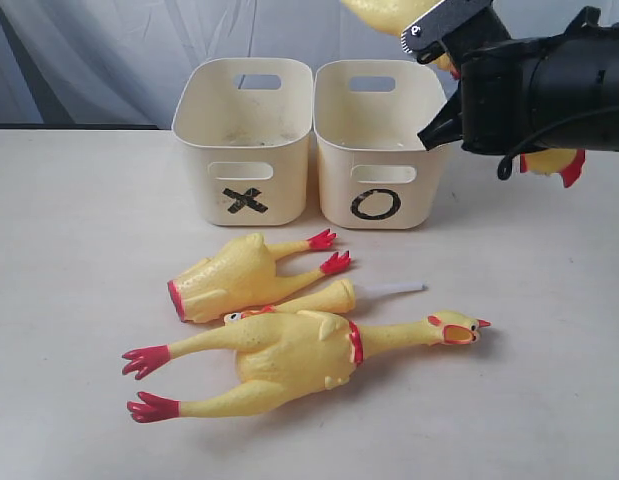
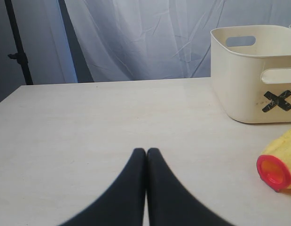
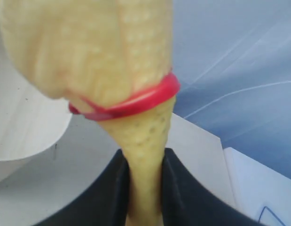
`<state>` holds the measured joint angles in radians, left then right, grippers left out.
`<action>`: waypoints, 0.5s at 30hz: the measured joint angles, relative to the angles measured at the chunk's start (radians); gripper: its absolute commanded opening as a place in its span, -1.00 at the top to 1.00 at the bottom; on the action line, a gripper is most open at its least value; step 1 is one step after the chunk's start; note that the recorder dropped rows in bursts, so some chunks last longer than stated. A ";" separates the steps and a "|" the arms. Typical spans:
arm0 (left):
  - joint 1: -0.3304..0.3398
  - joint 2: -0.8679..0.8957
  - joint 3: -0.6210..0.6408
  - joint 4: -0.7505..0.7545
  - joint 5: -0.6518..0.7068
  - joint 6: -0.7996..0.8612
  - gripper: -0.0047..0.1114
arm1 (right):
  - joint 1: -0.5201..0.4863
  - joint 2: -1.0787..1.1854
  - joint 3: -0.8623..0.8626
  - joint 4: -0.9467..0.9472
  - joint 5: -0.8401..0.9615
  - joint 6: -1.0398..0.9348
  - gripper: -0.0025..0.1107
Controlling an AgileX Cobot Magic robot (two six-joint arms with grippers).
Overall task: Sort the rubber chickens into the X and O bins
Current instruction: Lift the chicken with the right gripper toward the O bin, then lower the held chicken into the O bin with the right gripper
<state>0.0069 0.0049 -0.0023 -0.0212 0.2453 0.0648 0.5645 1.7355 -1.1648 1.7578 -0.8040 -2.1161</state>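
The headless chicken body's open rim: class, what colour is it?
The rim is red; the left wrist view shows it best.

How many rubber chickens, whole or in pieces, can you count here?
4. On the table: a whole chicken at the front, a headless body and a head-neck piece behind it. The right gripper holds a fourth chicken, partly hidden.

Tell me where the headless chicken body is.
In the exterior view, the headless body lies left of centre, in front of the X bin and behind the whole chicken.
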 measured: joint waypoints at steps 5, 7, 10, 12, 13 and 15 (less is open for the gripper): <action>0.000 0.000 0.000 0.000 0.000 0.000 0.92 | 0.000 0.002 0.000 0.000 0.099 -0.002 0.97; 0.000 0.000 0.000 0.000 0.000 0.000 0.92 | 0.000 -0.019 0.011 0.000 0.209 -0.002 0.97; 0.000 0.000 0.000 0.000 0.000 0.000 0.92 | 0.000 -0.059 0.042 -0.002 0.371 0.036 0.97; 0.000 0.000 0.000 0.000 0.000 0.000 0.92 | 0.000 -0.077 0.056 -0.004 0.446 0.063 0.97; 0.000 0.000 0.000 0.000 0.000 0.000 0.92 | 0.000 -0.088 0.061 -0.004 0.487 0.077 0.97; 0.000 0.000 0.000 0.000 0.000 0.000 0.92 | 0.000 -0.100 0.062 -0.004 0.559 0.109 0.97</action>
<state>0.0069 0.0049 -0.0023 -0.0212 0.2453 0.0648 0.5645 1.6350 -1.1025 1.7542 -0.2452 -2.0072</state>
